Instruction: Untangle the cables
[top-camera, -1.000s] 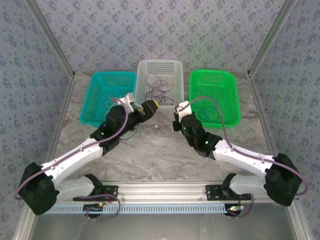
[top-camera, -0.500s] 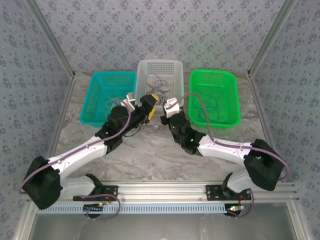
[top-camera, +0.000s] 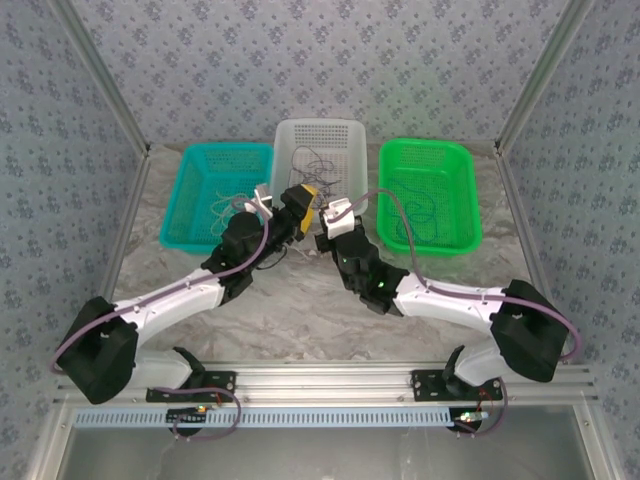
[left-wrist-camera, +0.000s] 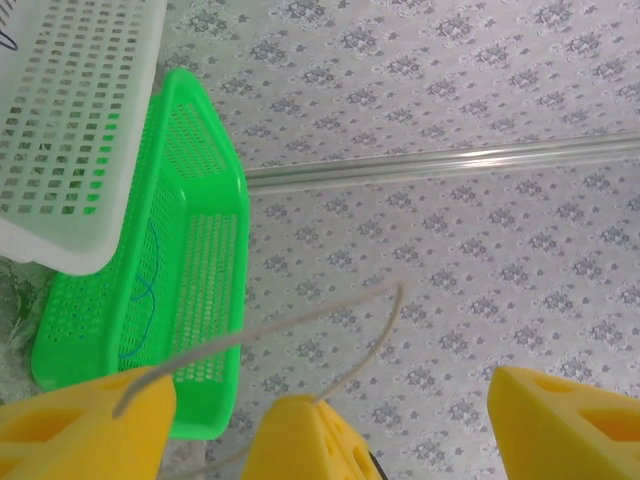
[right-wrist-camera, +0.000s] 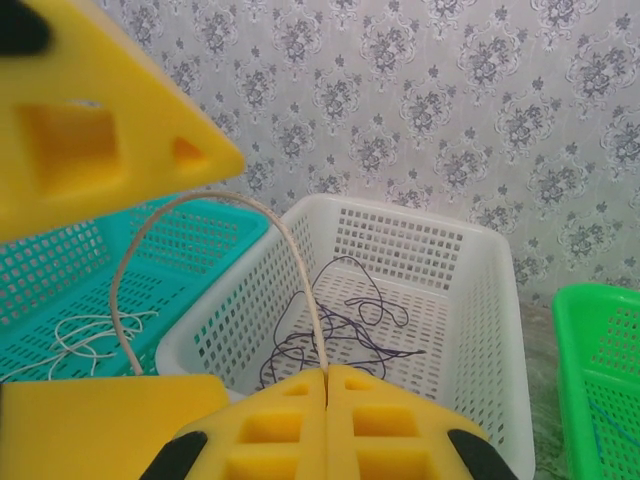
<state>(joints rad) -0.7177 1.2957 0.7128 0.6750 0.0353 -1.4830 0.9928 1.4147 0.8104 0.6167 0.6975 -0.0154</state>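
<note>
A whitish cable (right-wrist-camera: 113, 300) arcs up from my right gripper (right-wrist-camera: 327, 372), which is shut on it, and bends down to a yellow finger (right-wrist-camera: 100, 425) of my left gripper. In the left wrist view my left gripper (left-wrist-camera: 330, 385) stands open, its fingers wide apart; the right gripper's tip sits between them, and the whitish cable (left-wrist-camera: 398, 290) loops over to the left finger (left-wrist-camera: 80, 430). From above, left gripper (top-camera: 303, 205) and right gripper (top-camera: 328, 222) meet in front of the white basket (top-camera: 318, 128). Dark purple cables (right-wrist-camera: 340, 320) lie tangled in that basket.
A teal basket (top-camera: 190, 195) at the left holds loose whitish cables (right-wrist-camera: 80, 335). The green basket (top-camera: 465, 200) at the right holds a thin blue cable (left-wrist-camera: 145, 290). All three baskets stand in a row at the back of the marbled table (top-camera: 300, 310).
My right gripper has swung left and forward until it meets the left gripper. The left gripper has edged up towards the white basket.
</note>
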